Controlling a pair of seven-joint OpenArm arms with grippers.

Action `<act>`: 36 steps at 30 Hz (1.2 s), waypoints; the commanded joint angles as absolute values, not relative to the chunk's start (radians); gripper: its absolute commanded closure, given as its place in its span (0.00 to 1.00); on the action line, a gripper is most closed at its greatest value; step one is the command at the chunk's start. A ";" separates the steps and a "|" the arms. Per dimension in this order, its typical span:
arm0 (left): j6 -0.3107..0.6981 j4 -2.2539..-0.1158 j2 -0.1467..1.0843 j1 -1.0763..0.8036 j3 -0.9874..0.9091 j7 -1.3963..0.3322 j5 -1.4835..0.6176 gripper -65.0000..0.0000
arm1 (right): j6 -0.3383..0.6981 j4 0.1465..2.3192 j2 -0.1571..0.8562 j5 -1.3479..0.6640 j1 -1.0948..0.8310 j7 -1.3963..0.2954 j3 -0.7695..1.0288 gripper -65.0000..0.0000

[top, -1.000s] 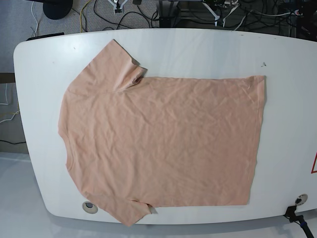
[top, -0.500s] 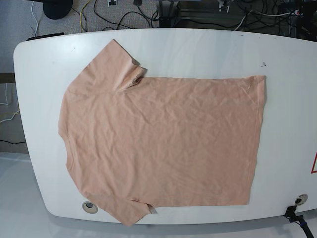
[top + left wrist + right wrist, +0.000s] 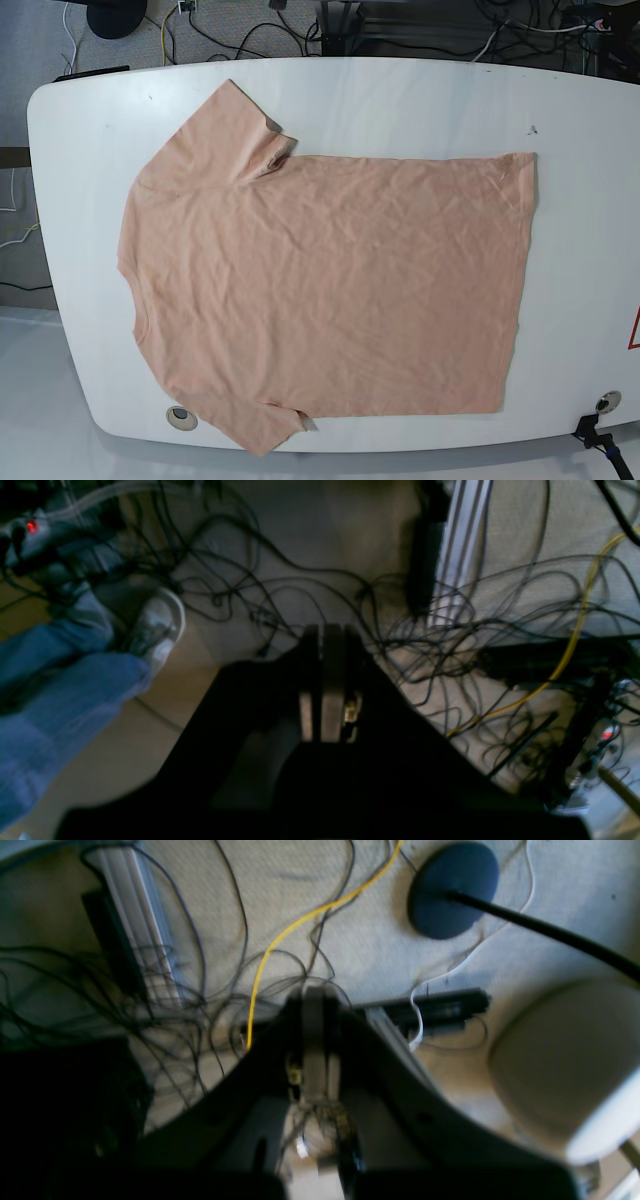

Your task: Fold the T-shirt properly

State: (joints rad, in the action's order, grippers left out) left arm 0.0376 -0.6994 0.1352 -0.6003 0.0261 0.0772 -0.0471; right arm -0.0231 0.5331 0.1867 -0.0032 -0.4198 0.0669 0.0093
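The right gripper [image 3: 314, 1040] is pointing down at the floor, its jaws pressing together with no gap and nothing between them. A yellow cable [image 3: 280, 940] is running from twelve o'clock down toward the gripper's fingertips. Dark cables [image 3: 150, 1005] are tangling at nine o'clock beside an aluminium rail [image 3: 135, 915] lying at ten o'clock. A dark round stand base [image 3: 452, 890] is sitting at one o'clock, its pole [image 3: 550, 935] reaching toward three o'clock. A pale rounded object [image 3: 570, 1065], blurred, is filling four o'clock.

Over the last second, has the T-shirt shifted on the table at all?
No. The T-shirt lies spread flat where it was; its hem corner sits equally close to the small dark speck on the white table.
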 commanded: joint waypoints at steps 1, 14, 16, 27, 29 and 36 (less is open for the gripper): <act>0.040 -0.779 0.145 -0.659 0.022 0.072 -0.064 1.00 | -0.022 0.643 0.211 -0.013 -0.492 0.083 0.014 1.00; 0.040 -1.483 0.198 -1.071 -0.026 0.006 -0.043 1.00 | -0.014 1.332 0.317 -0.038 -0.943 0.080 0.151 1.00; 0.039 -1.597 0.206 -1.121 -0.043 -0.002 -0.033 1.00 | -0.011 1.449 0.319 -0.039 -1.006 0.076 0.184 1.00; 0.058 -1.980 0.203 -1.218 -0.133 -0.065 0.038 1.00 | -0.005 1.815 0.392 -0.156 -1.188 -0.010 0.338 1.00; 0.063 -2.033 0.201 -1.218 -0.146 -0.069 0.043 1.00 | -0.005 1.875 0.406 -0.202 -1.191 -0.051 0.385 1.00; 0.071 -2.164 0.200 -1.196 -0.183 -0.057 0.052 1.00 | 0.005 2.039 0.404 -0.324 -1.132 -0.199 0.558 1.00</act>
State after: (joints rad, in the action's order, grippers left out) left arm 0.0799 -2.1304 0.1955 -1.1919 -0.1658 -0.0868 0.0528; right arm -0.0040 1.9743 0.4046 -0.2779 -1.1439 -0.1898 0.4999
